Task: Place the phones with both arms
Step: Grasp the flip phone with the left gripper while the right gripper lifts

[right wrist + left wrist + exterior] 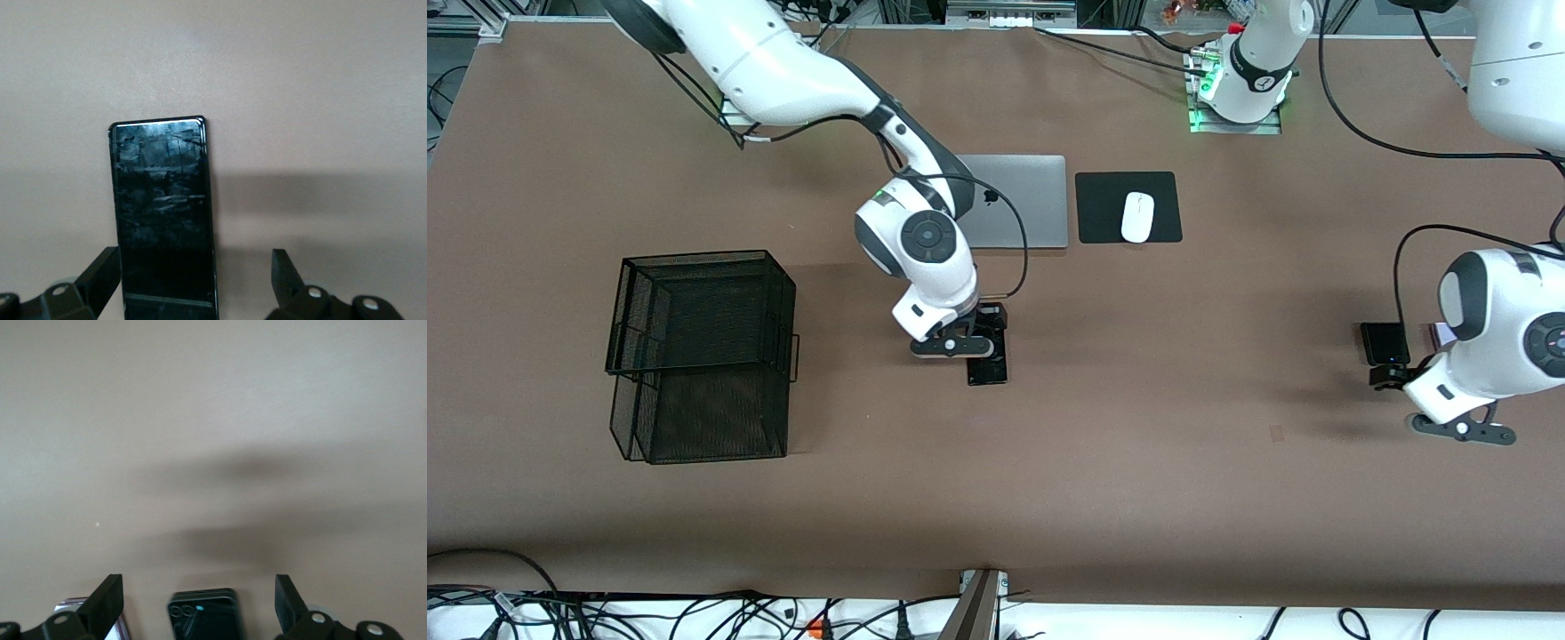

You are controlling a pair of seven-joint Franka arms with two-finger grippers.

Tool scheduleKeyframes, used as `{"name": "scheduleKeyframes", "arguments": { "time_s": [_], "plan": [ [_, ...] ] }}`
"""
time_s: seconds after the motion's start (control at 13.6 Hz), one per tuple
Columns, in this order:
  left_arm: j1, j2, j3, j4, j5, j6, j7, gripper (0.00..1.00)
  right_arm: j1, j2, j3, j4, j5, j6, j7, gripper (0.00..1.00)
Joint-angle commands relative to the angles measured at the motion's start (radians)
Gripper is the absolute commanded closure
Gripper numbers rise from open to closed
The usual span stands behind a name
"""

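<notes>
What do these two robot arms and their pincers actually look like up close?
Both are chunky, rounded white arms with dark grey bands and round grey caps at the joints, and black cables loop loosely alongside. The right arm shows a small green light near its wrist. The right pincer and left pincer are dark, each with two flat black fingers on a grey bar with pale round screws.

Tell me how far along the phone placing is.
Nothing placed yet: the mesh basket looks empty. Right claw open over the long black phone; left claw open over the small black phone, lilac phone beside it. All three are left.
</notes>
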Motion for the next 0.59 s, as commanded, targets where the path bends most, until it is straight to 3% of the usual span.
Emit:
{"name": "scheduleKeyframes", "arguments": {
  "time_s": [0.0, 0.29, 0.52],
  "plan": [
    [0.126, -0.046, -0.063, -0.139, -0.024, 0.128, 0.035, 0.0, 0.054, 0.04, -0.05, 0.032, -0.023, 0.057, 0.052, 0.0],
    [0.307, -0.048, -0.21, -0.206, -0.129, 0.195, -0.036, 0.0, 0.071, 0.06, -0.051, 0.046, -0.025, 0.077, 0.058, 0.0],
    [0.315, -0.048, -0.215, -0.242, -0.146, 0.208, -0.076, 0.0, 0.091, 0.071, -0.074, 0.046, -0.023, 0.085, 0.058, 0.0]
  ]
}}
